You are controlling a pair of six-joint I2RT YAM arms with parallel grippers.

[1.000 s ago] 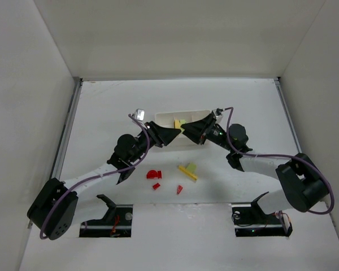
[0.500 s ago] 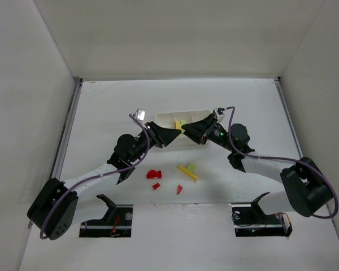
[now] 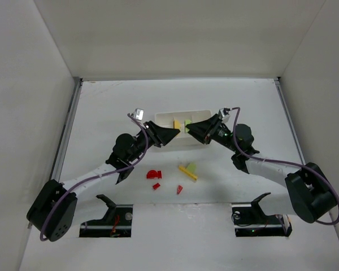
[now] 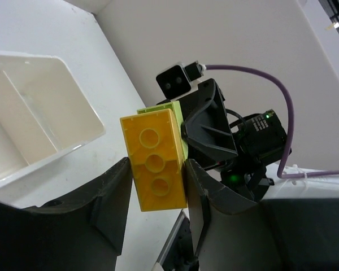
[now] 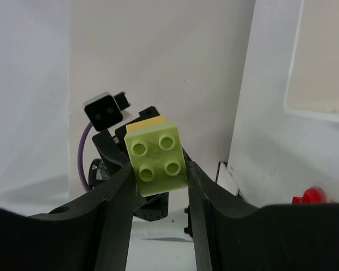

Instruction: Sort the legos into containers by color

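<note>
My left pincer [image 4: 156,186] is clamped on the yellow brick [image 4: 154,160] and my right pincer [image 5: 158,183] on the green brick [image 5: 158,155]. The bricks look slightly apart over the tray [image 3: 199,114], mid-frame. I'd grip firmly and keep pulling straight apart so neither slips.

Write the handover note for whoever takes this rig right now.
The left gripper is shut on the yellow brick.
The right gripper is shut on the green brick.
Both bricks are held close together at the white tray; they don't touch.
Done: nothing seen sorted; the compartments in the left wrist view look empty.
Loose on the table in front of the tray: three red pieces, a yellow piece and a light green piece.
Left: bin both held bricks by color, then the loose pieces.
</note>
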